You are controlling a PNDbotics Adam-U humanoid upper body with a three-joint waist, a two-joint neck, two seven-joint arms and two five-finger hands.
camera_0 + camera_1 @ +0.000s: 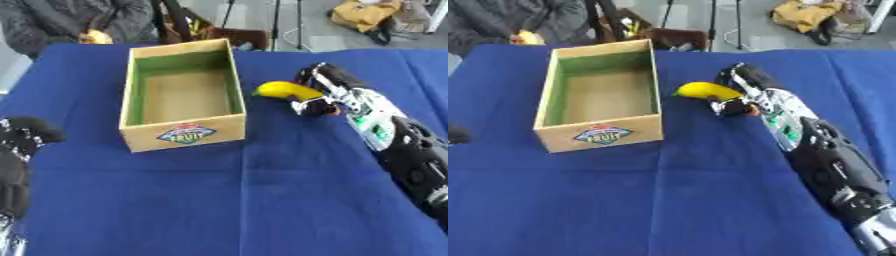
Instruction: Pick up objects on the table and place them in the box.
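Looking down, you see a table (219,200) with a blue cloth over it, and the cloth has soft fold lines. Past the far edge the floor is grey, with a yellow bag (363,12) on it and some thin black stand legs. A box (182,95) sits on the cloth, left of the middle, open at the top, with green inside walls, nothing inside it, and a fruit label on its front. A yellow banana (287,90) lies just to the right of the box, near it but not touching it. Your right arm comes in from the lower right and stretches up across the cloth. Your right hand (317,95) is on the right end of the banana, with its fingers curled around it. The banana sticks out to the left, toward the box. Your left hand (22,137) shows at the left edge, low down, black and blurry, and you cannot tell how its fingers are set.
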